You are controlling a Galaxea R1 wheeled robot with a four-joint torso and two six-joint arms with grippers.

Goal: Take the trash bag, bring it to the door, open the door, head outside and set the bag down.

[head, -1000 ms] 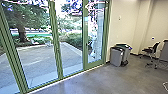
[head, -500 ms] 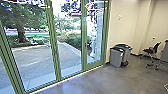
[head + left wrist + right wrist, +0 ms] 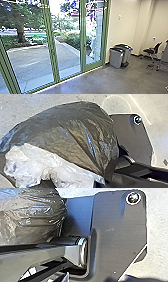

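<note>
Trash bag (image 3: 72,141): nearest thing, bulky, dark, pale crumpled plastic (image 3: 23,162) against it. Sits right by the robot's own base plate (image 3: 115,225); can't call a clock direction for it. Left gripper and right gripper: can't tell how far open either is, or which has hold of the bag. Pickup looks done, my read, since the bag is up close at the arms.

Robot's indoors, bare floor (image 3: 100,81) at 12. Beyond it, green-framed glass wall (image 3: 53,55) from 10 to 12, likely door (image 3: 93,66) just past 12, looks closed. Grey bins (image 3: 116,58) at 1, chair (image 3: 153,51) nearer 2. Paved yard (image 3: 27,60) outside at 11.

Carry looks partway. Left: reach door, open it, get out, set bag down.
</note>
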